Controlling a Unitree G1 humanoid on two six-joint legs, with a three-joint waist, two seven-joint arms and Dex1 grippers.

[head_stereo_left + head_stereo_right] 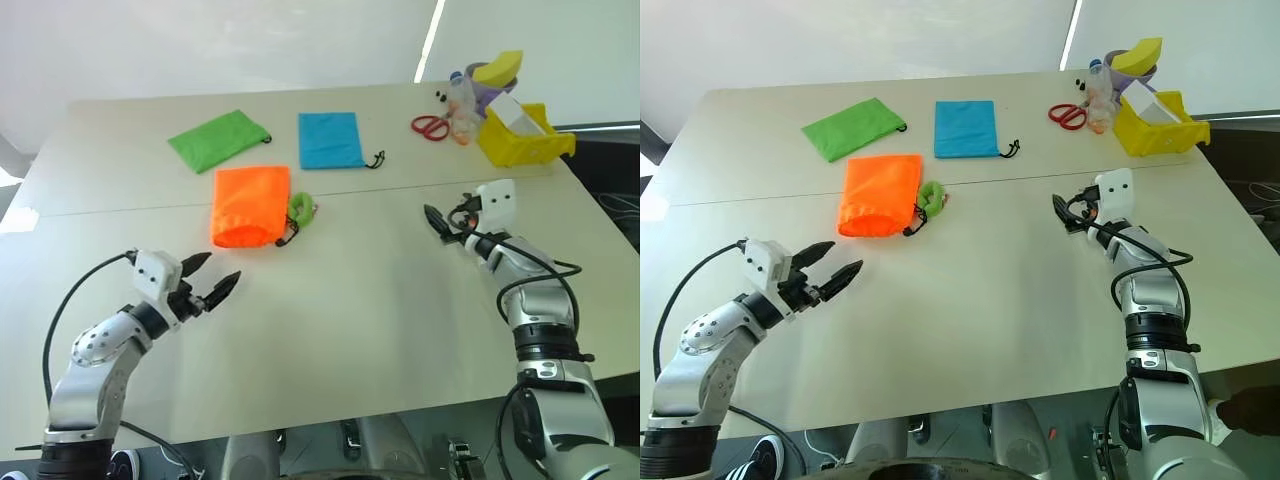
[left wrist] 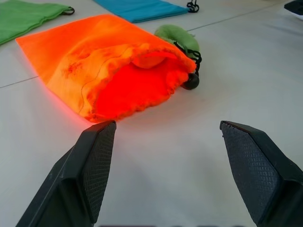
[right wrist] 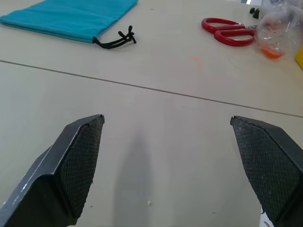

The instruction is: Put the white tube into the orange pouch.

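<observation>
The orange pouch (image 1: 250, 203) lies flat on the table's left middle, its gathered mouth (image 2: 156, 80) turned towards me. Its black cord and fuzzy green piece (image 1: 300, 207) lie at its right side. A rounded bulge (image 2: 147, 60) shows under the fabric at the mouth; what it is cannot be told. The white tube is hidden or out of view. My left gripper (image 1: 222, 270) hovers open and empty a short way in front of the pouch's mouth, pointing at it. My right gripper (image 1: 437, 222) stands open and empty over bare table to the right, apart from the pouch.
A green pouch (image 1: 218, 138) and a blue pouch (image 1: 329, 139) lie behind the orange one. At the back right are red scissors (image 1: 430, 126), a clear plastic bottle (image 3: 279, 29) and a yellow bin (image 1: 520, 145) holding a white box.
</observation>
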